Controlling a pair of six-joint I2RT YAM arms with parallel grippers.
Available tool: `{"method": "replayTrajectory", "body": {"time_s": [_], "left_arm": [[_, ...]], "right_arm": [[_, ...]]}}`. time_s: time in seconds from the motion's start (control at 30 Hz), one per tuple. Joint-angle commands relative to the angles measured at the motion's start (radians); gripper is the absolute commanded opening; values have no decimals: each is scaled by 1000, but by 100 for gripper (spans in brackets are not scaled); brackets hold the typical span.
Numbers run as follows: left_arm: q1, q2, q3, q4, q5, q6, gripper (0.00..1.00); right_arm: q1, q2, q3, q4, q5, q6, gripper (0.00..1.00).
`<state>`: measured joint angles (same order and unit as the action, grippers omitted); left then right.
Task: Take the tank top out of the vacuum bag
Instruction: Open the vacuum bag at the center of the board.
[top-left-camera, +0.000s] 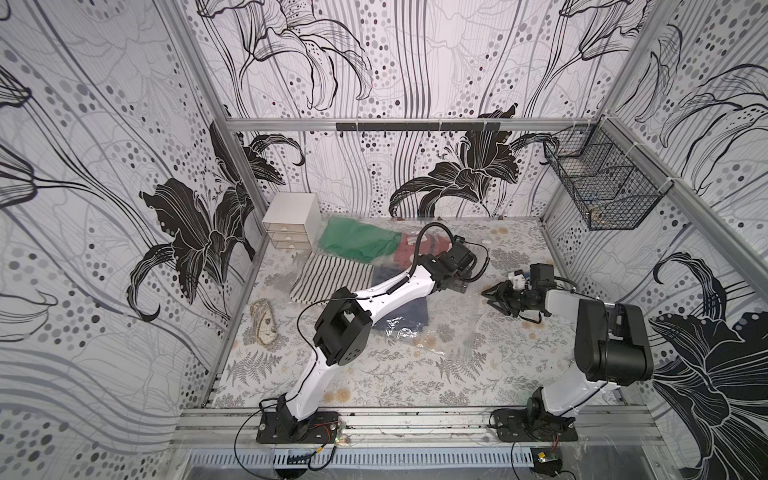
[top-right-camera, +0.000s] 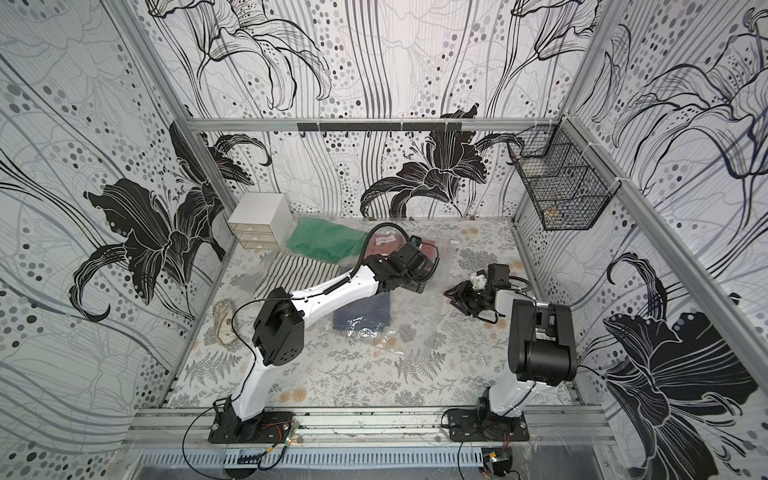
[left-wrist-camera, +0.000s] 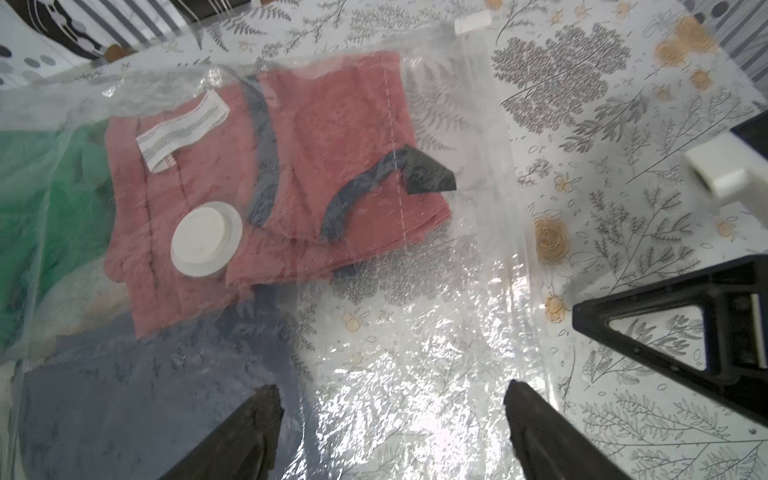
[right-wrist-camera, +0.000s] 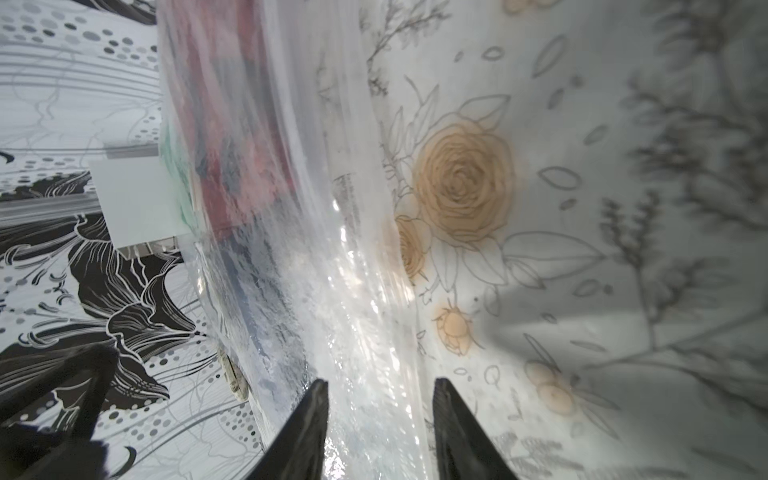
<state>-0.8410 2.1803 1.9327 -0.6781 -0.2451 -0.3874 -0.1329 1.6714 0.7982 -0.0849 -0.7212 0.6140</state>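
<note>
While left end effector (left-wrist-camera: 390, 386) hangs spread over vacuum bag (left-wrist-camera: 415, 316), right end effector (right-wrist-camera: 381, 381), half-spread, straddles its edge.

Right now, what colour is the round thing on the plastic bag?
White. The round valve on the vacuum bag shows best in the left wrist view.
</note>
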Motion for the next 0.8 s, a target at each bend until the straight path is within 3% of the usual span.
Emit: {"method": "replayTrajectory", "body": {"time_s": [0.0, 0.13, 0.23, 0.47, 0.63, 0.77], "left_arm": [[18, -55, -59, 42, -14, -24, 87], [21, -68, -89, 46, -22, -31, 87], [20, -74, -98, 44, -30, -34, 87], [20, -86, -112, 43, -45, -24, 87], [20, -74, -94, 36, -41, -23, 87], [20, -76, -93, 51, -20, -18, 87]], "right_arm": [[29, 37, -12, 49, -59, 21, 42], [70, 78, 9, 67, -69, 27, 41], [76, 89, 1, 102, -81, 53, 34], [77, 5, 5, 36, -74, 47, 25], [78, -62, 12, -1, -79, 59, 25], [78, -57, 16, 22, -105, 76, 13]]}}
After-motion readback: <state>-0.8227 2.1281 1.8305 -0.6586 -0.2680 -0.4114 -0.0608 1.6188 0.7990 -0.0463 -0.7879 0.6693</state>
